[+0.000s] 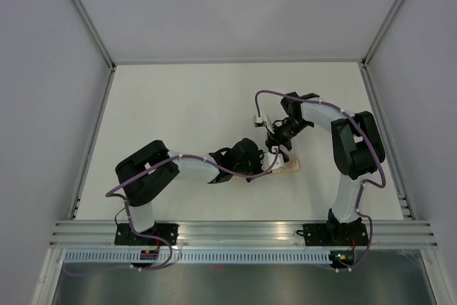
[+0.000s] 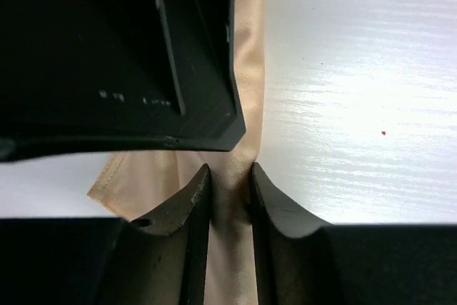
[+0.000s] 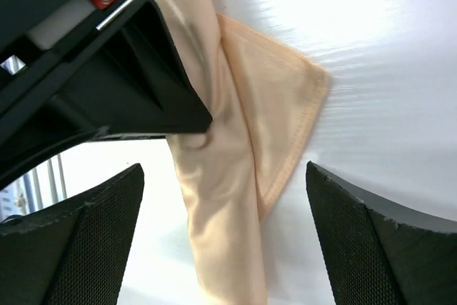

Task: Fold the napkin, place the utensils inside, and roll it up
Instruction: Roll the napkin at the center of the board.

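The peach-orange napkin (image 1: 290, 168) lies as a narrow roll on the white table, just right of centre. My left gripper (image 1: 270, 165) is shut on it: in the left wrist view the cloth (image 2: 246, 69) is pinched between both fingers (image 2: 230, 176). My right gripper (image 1: 278, 146) hangs just behind it, open. In the right wrist view its pads stand wide apart on either side of the roll (image 3: 223, 169), not touching the napkin (image 3: 278, 105). A hemmed corner of cloth sticks out to the right. The utensils are hidden.
The two grippers are very close together: the left gripper's finger (image 3: 128, 83) fills the right wrist view's upper left, and the right gripper's body (image 2: 107, 48) blocks the left wrist view's upper left. Grey walls (image 1: 50, 105) and a metal rail (image 1: 243, 232) bound the table.
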Tool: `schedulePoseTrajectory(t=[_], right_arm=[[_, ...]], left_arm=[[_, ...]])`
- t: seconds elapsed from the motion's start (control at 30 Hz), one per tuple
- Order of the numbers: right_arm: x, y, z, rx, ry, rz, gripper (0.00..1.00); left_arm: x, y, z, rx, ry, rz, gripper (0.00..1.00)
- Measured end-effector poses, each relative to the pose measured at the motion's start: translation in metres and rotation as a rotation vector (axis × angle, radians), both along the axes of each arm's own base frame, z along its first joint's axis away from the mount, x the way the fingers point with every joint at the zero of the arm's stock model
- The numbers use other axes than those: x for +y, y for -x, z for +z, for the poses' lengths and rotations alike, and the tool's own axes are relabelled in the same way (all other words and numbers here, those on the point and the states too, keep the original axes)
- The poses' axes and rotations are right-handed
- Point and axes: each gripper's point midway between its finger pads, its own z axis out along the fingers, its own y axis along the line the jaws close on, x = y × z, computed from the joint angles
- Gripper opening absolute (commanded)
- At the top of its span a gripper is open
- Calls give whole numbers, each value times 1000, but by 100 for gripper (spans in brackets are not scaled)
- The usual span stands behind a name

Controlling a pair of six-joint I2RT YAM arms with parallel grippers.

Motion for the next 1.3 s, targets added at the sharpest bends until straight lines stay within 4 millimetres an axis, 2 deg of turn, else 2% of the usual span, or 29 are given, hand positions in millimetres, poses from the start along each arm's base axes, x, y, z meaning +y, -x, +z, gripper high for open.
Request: schedulePoseTrajectory(t=[0.2,0.33,0.47,0.63,0.87,1.17,1.3], right_arm=[[-5,-23,29,-135,-30,-68,98],[-19,-39,49,-233,-66,-175,97],[-36,-34,66,-352,-87,-276,96],[-41,-17,76,-495,-120,-304,96],[-45,2,63,-637,-118,-282,92],[-13,39,16,-800,-62,-79,88],[-7,39,4,-878,-25,-31,85]], left_arm=[[5,-6,1,115,37,15,3],[7,-6,0,207,49,19,3],[12,-11,0,305,64,36,2],[15,-14,0,410,82,38,2],[13,-16,-2,606,96,3,2],[11,-13,-3,799,106,-47,2],[11,-9,-4,870,102,-66,2]])
